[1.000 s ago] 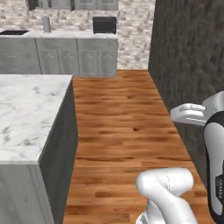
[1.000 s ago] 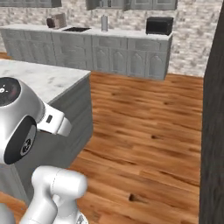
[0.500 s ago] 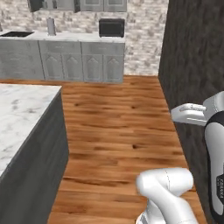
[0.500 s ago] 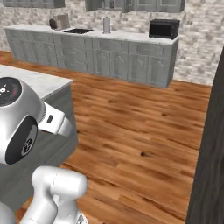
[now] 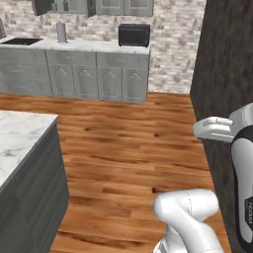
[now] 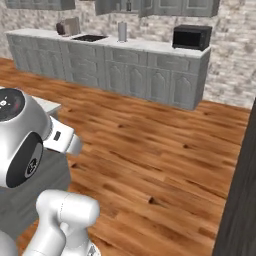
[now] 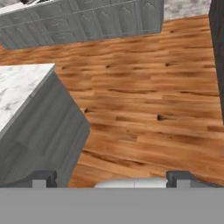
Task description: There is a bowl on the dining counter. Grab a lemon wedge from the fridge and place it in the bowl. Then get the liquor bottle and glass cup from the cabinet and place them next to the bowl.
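Observation:
My gripper is open, its two dark fingertips spread wide over the wooden floor with nothing between them. The marble-topped dining counter stands at the left, and its corner lies ahead and to the left of the hand. Grey wall cabinets hang over the far counter. A tall dark unit rises close on the right, beside my arm. The bowl, lemon wedge and glass cup are out of view.
A long grey base-cabinet run lines the back wall, with a black microwave, a sink and a grey canister on top. Open wooden floor stretches between the island and the dark unit.
The whole picture has shifted: the base is moving, so the island slides off to the left and the back counter and dark unit come closer. The gripper stays open.

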Robot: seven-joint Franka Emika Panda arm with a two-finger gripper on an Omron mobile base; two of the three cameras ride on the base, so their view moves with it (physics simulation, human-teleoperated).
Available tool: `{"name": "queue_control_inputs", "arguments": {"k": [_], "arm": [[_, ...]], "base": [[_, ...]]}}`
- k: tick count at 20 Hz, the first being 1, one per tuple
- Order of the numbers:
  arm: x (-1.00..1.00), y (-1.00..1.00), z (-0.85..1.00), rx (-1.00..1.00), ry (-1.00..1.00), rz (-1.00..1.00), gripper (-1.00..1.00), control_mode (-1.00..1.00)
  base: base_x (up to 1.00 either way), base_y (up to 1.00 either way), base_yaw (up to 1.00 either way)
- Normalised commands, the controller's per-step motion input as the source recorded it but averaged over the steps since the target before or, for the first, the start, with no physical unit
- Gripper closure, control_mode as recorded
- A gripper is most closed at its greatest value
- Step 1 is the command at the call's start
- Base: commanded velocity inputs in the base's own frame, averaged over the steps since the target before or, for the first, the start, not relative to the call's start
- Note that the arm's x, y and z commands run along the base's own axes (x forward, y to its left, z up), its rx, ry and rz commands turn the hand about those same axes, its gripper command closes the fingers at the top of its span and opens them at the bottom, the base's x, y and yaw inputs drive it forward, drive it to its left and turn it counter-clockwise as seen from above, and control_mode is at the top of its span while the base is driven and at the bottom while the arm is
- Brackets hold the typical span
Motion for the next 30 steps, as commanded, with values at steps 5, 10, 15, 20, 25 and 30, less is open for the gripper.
{"name": "queue_control_inputs", "arguments": {"k": [5,10,15,20,25,30], "arm": [[0.0,0.0,0.0,0.0,0.0,0.0,-1.0,1.0],[0.0,0.0,0.0,0.0,0.0,0.0,-1.0,1.0],[0.0,0.0,0.0,0.0,0.0,0.0,-1.0,1.0],[0.0,0.0,0.0,0.0,0.0,0.0,-1.0,1.0],[0.0,0.0,0.0,0.0,0.0,0.0,-1.0,1.0],[0.0,0.0,0.0,0.0,0.0,0.0,-1.0,1.0]], "base": [[1.0,-0.63,0.15],[1.0,-0.63,0.14],[1.0,-0.62,0.13],[1.0,-0.59,0.11],[1.0,-0.55,0.09],[1.0,-0.46,0.07]]}}
